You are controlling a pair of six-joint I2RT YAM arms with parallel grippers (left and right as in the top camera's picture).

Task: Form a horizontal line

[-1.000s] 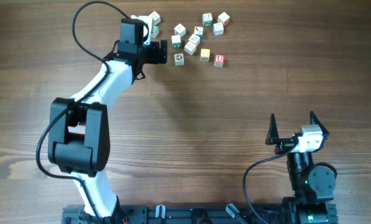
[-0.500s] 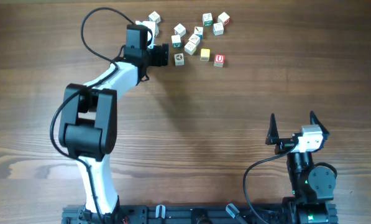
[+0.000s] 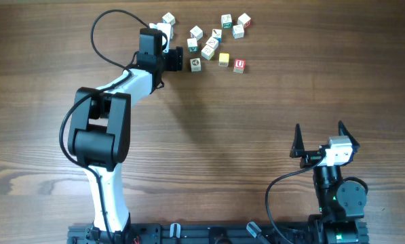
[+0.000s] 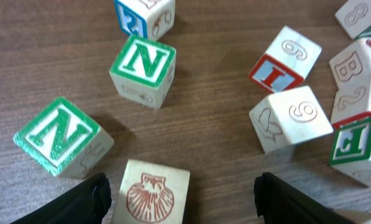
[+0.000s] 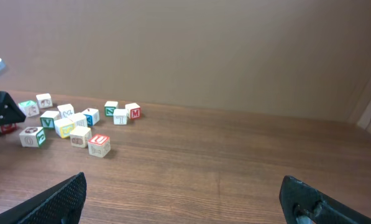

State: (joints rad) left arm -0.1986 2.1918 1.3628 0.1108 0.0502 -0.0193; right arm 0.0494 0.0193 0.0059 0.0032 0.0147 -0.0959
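Cubes lie scattered at the 12 o'clock end of the wooden table (image 3: 209, 135) in the overhead view. The left gripper (image 4: 180, 190) sits at the 9 o'clock edge of the cluster.

Left wrist view:
- Fingers (image 4: 79, 202) are apart, not clamped.
- The shell cube (image 4: 151, 193), white with a brownish scallop on top, sits between them. It is close to the finger at its 9 o'clock; contact there cannot be told. A clear gap separates it from the finger at 3 o'clock.
- Two green N cubes (image 4: 143, 67) lie at its 10 to 12 o'clock.
- A red I cube (image 4: 278, 59) lies at its 1 o'clock.

Overhead:
- The shell cube is hidden under the gripper.
- The green-marked cube (image 3: 196, 64) sits just beside the gripper, at its 2 o'clock.
- The yellow cube (image 3: 224, 59) is further along at 3 o'clock.
- The red U cube (image 3: 239, 66) is just beside the yellow one, at its 4 o'clock.

The right gripper (image 3: 319, 144) is at 4 o'clock on the table, well apart from the cubes. Its fingers are spread wide with nothing between them.
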